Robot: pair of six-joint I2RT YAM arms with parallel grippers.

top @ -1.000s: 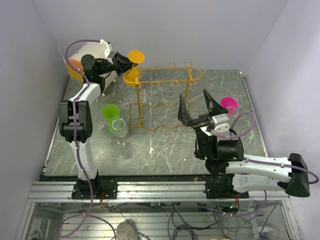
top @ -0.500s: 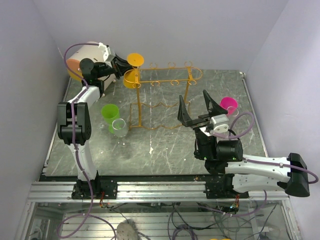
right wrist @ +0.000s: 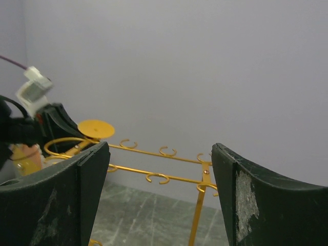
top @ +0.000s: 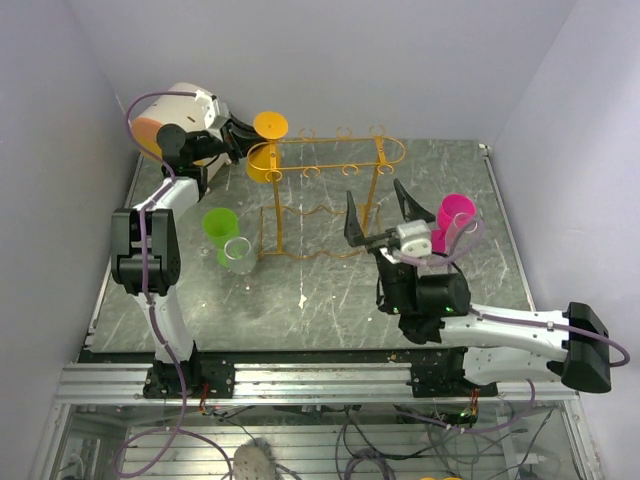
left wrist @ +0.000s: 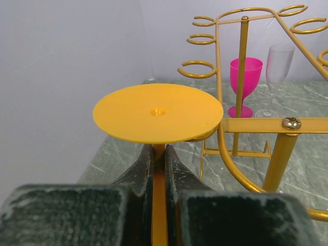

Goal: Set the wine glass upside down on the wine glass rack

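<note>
We look down on a dark table [top: 330, 300], stone-like with pale veins and scuffs. On it stands the rack [top: 330, 165], a thin orange-gold wire frame with an oval top rail, small open loops along it and wavy lower bars.

The left gripper [left wrist: 159, 154] is clamped tight on the slim stem of the orange glass [left wrist: 158, 111], which looks like smooth, matte plastic. The glass is upside down: its flat round foot faces up, with a small dimple at the centre. It is held at the left end of the rack, the foot just above the curved end of the rail. The fingers hide most of the stem, and the wrist view cuts off the bowl. We cannot tell whether the glass touches the wire.

The right gripper [top: 375, 195] hangs near the rack's right side with its dark jaws spread wide, holding nothing.

A green glass [top: 220, 225] and a clear glass [top: 239, 255] stand just beside each other, left of the rack. A pink glass [top: 455, 215] stands right of it, partly hidden by the right arm. Through the wires, the left wrist view also shows a clear flute [left wrist: 279, 64], its outline faint.
</note>
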